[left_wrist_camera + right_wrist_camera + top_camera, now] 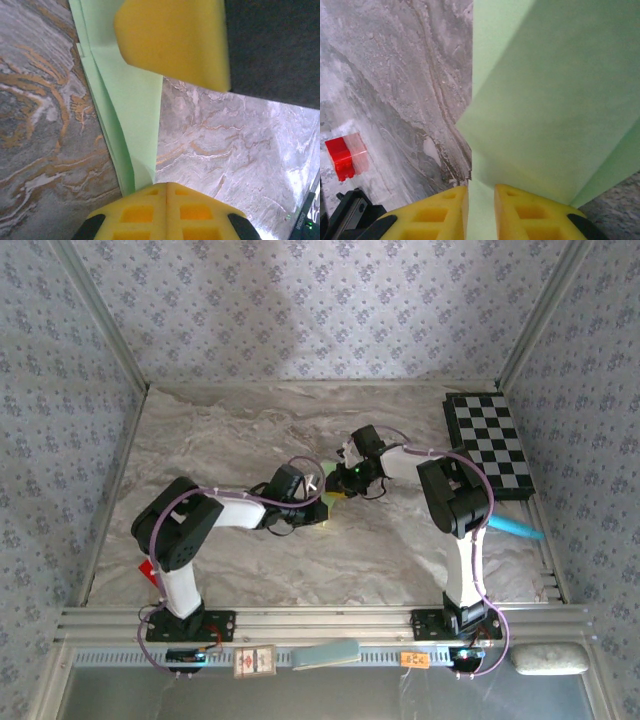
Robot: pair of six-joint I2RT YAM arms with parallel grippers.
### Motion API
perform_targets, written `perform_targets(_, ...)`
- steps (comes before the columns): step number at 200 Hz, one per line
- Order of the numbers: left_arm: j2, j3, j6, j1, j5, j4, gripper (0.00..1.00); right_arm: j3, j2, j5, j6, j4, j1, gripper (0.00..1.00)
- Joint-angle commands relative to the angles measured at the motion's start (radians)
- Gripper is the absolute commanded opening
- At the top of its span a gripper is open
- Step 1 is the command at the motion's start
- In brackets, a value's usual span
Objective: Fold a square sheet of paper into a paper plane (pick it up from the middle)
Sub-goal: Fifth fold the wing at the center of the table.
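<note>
The paper plane (335, 497), pale green and already folded into a narrow layered shape with a long crease, is held above the middle of the table (220, 430), well away from all 4 edges, between the 2 arms. From the left wrist, the folded paper (135, 110) runs as a tapering strip straight down into the left gripper (166, 187), whose yellow jaws are pressed together on it. A second yellow finger (175, 40) sits against the strip's upper part. From the right wrist, a broad flap of the paper (555, 100) rises from between the fingers of the right gripper (481, 192). Its jaws stand a narrow gap apart with the sheet between them, and whether they bite cannot be told. From above, the left gripper (318, 502) and right gripper (345, 480) meet almost nose to nose at the paper.

The step in hand looks like a late one: setting or sharpening a wing fold while 1 claw anchors the body. The next move likely calls for a firm pinch on the flap and a straight pull along the crease, without twisting the layers out of line.

A checkerboard (490, 445) lies at the table's far right corner, and a red block (342, 157) rests toward the left edge.
</note>
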Motion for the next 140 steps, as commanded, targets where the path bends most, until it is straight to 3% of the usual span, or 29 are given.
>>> perform_targets(1, 0.024, -0.009, -0.004, -0.01, -0.01, -0.017, 0.01, 0.009, 0.049, 0.068, -0.012, -0.066, 0.004, 0.21)
perform_targets(68, -0.012, 0.006, -0.001, -0.016, -0.008, -0.034, 0.01, 0.031, 0.073, 0.124, -0.024, -0.127, 0.014, 0.12)
perform_targets(140, -0.026, 0.092, 0.009, 0.011, -0.016, -0.049, 0.03, 0.046, 0.077, 0.163, -0.034, -0.169, 0.023, 0.1)
